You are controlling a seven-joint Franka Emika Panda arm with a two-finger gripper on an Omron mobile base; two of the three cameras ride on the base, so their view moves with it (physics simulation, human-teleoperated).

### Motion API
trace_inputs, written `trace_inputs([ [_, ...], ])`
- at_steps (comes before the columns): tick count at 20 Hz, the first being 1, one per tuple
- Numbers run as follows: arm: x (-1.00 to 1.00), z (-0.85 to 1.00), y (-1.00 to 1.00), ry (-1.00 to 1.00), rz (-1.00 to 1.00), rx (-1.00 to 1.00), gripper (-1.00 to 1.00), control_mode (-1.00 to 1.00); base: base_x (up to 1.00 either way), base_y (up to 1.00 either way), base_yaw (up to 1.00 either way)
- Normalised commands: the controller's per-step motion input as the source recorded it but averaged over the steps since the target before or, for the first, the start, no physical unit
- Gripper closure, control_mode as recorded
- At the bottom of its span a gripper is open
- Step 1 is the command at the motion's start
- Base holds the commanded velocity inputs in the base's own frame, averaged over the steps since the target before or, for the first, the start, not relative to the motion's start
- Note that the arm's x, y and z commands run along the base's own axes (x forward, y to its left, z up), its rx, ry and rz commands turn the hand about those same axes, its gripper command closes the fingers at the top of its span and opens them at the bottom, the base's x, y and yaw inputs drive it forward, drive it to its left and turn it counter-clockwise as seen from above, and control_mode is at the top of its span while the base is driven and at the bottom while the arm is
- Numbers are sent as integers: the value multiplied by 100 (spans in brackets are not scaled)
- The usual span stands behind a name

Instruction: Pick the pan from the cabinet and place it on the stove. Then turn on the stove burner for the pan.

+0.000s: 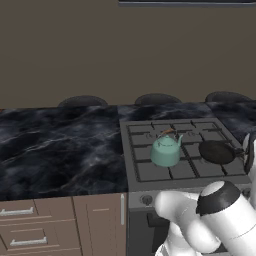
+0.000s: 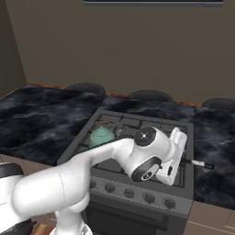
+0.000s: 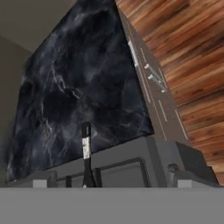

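Since the pan [image 1: 217,152] is seated on the stove [image 1: 150,172] right-hand grate, right of the kettle [image 1: 165,151], placement is judged done; the end effector [image 2: 176,151] is spread wide, empty, above the pan handle [image 3: 86,148], presumably freed for the knobs [image 2: 149,198]

Glossy black marble-look table [image 1: 55,145] flanks a matt dark grey metal stove [image 1: 131,165]; a smooth teal kettle [image 1: 165,151], matt black pan [image 1: 216,151], and brown wood-grain drawers [image 1: 35,227].
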Motion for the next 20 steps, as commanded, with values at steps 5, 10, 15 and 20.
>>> trace_inputs([
  [5, -71, 65, 1, -15, -5, 34, -100, -100, 0, 0, 0],
  [10, -50, 13, 30, -14, -6, 38, -100, -100, 0, 0, 0],
  [15, -56, -3, -3, -3, 4, 42, -100, -100, 0, 0, 0],
  [20, -6, -25, 0, -9, 1, 40, -100, -100, 0, 0, 0],
])
